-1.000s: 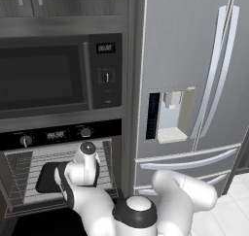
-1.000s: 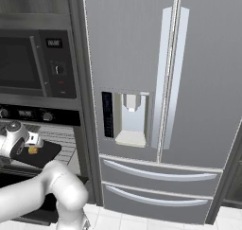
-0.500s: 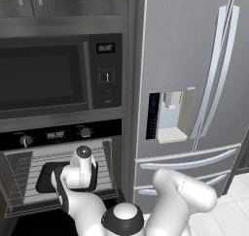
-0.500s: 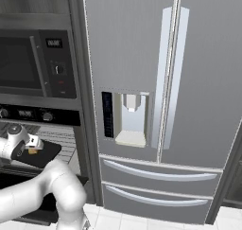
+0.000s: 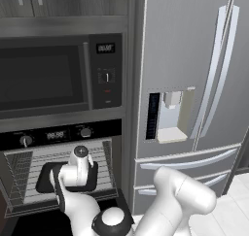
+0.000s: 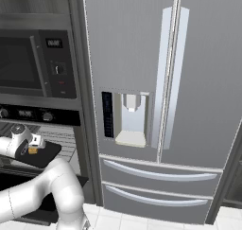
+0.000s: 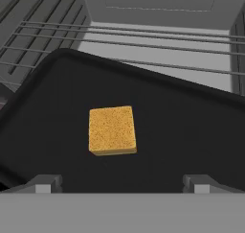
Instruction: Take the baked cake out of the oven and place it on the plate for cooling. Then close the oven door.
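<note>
A small square golden cake (image 7: 112,130) lies on a black tray (image 7: 191,131) that rests on the wire rack of the open oven (image 5: 53,133). My gripper (image 7: 122,184) hovers just above the tray's near edge, open, with the cake ahead between its two fingertips (image 7: 44,183) and nothing held. From the right, the cake (image 6: 33,150) shows just under my hand. The oven door (image 5: 29,223) hangs dropped down below the rack. The plate is out of view.
A dark-windowed microwave (image 5: 44,77) sits above the oven. A tall steel fridge (image 5: 194,84) with a water dispenser stands to the right. Oven side walls and wire rack rails (image 7: 143,33) close in around the tray.
My hand has edged slightly left and lower over the tray while the arm's elbow swung downward. The jaws stayed open and the cake has not moved.
</note>
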